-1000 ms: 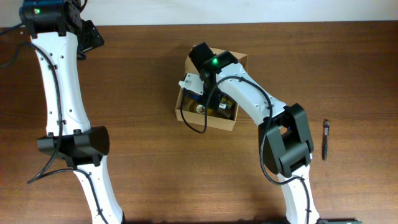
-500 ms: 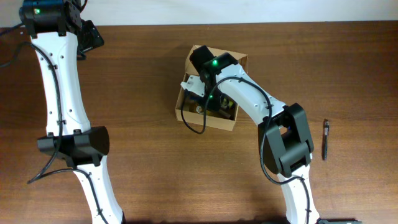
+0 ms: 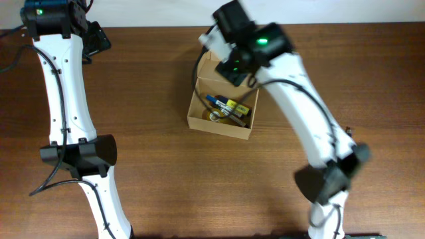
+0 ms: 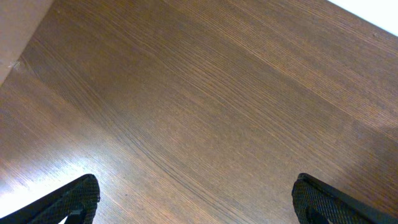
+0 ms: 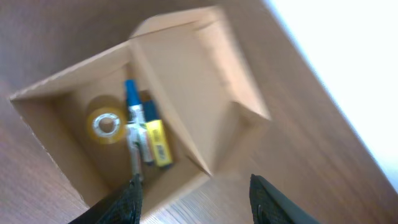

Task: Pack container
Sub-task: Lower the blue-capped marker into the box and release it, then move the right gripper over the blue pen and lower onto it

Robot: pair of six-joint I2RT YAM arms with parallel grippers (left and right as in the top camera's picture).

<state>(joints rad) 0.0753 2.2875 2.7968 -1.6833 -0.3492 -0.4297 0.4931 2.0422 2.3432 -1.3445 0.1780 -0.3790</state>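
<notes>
The right claw [image 5: 199,196] hangs over the container [image 3: 219,125] with its jaws partly apart and empty, apparently held high to stay clear of the walls. The left claw [image 4: 199,202] gapes wide over the counter [image 3: 146,99] at upper left, out of the way. The open cardboard box sits at upper centre, holding a blue-capped marker [image 5: 132,102], a yellow item [image 5: 159,144] and a tape roll [image 5: 106,124].

Motion blur smeared the tan cardboard box [image 5: 180,81] and the blue and yellow items [image 5: 149,140] inside it in the right wrist view, while the white right arm [image 3: 299,86] hid the box's far edge overhead.
</notes>
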